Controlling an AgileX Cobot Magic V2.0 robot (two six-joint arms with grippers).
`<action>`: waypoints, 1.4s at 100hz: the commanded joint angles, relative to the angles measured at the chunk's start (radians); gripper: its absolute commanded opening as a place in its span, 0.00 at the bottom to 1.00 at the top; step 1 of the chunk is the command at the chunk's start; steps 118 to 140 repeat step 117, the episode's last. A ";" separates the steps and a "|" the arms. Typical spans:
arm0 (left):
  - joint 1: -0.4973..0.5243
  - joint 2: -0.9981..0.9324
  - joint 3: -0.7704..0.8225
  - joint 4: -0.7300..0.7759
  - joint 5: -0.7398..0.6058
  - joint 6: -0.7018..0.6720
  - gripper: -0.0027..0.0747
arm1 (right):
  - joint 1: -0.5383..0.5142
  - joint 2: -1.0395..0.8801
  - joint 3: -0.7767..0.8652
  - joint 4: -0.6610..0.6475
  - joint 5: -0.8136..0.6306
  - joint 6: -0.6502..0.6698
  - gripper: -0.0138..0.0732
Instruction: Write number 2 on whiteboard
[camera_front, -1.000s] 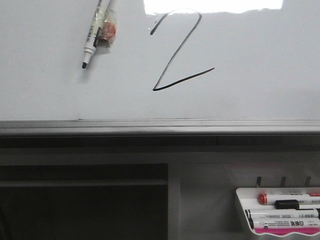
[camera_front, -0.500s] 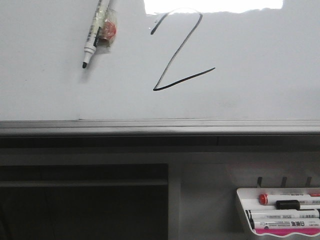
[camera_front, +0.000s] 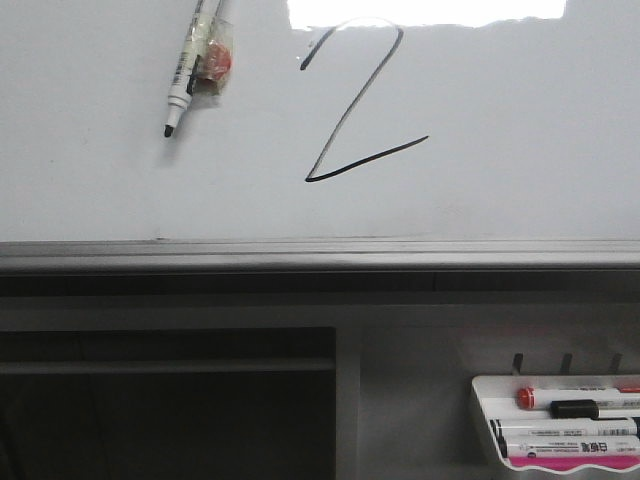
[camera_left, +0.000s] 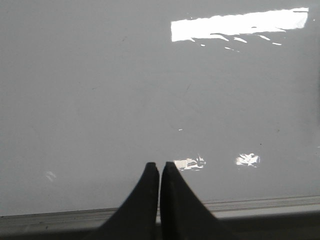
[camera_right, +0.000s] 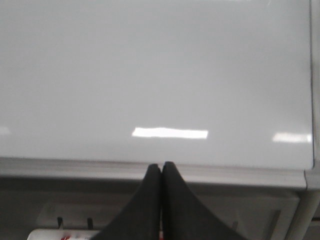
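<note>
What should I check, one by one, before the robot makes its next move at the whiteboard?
1. Thin black hand-drawn number 2 complete: ok.
2. Black-tipped white marker off the line, left of it: ok.
3. Left pincer shut, empty: ok.
4. Right pincer shut, empty: ok.
5. What holds the marker on the glossy pale grey whiteboard: cannot tell.
6. Small white tray of spare markers below the rail, untouched: ok.

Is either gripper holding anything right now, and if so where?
Nothing: the left gripper and right gripper are both shut with nothing visible between their fingers.
</note>
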 joint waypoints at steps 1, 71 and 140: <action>0.004 -0.026 0.013 -0.008 -0.076 -0.009 0.01 | 0.000 -0.015 0.026 -0.072 -0.082 0.052 0.08; 0.004 -0.026 0.013 -0.008 -0.076 -0.009 0.01 | 0.004 -0.022 0.026 0.072 -0.054 -0.145 0.08; 0.004 -0.026 0.013 -0.008 -0.076 -0.009 0.01 | 0.004 -0.022 0.026 0.072 -0.054 -0.145 0.08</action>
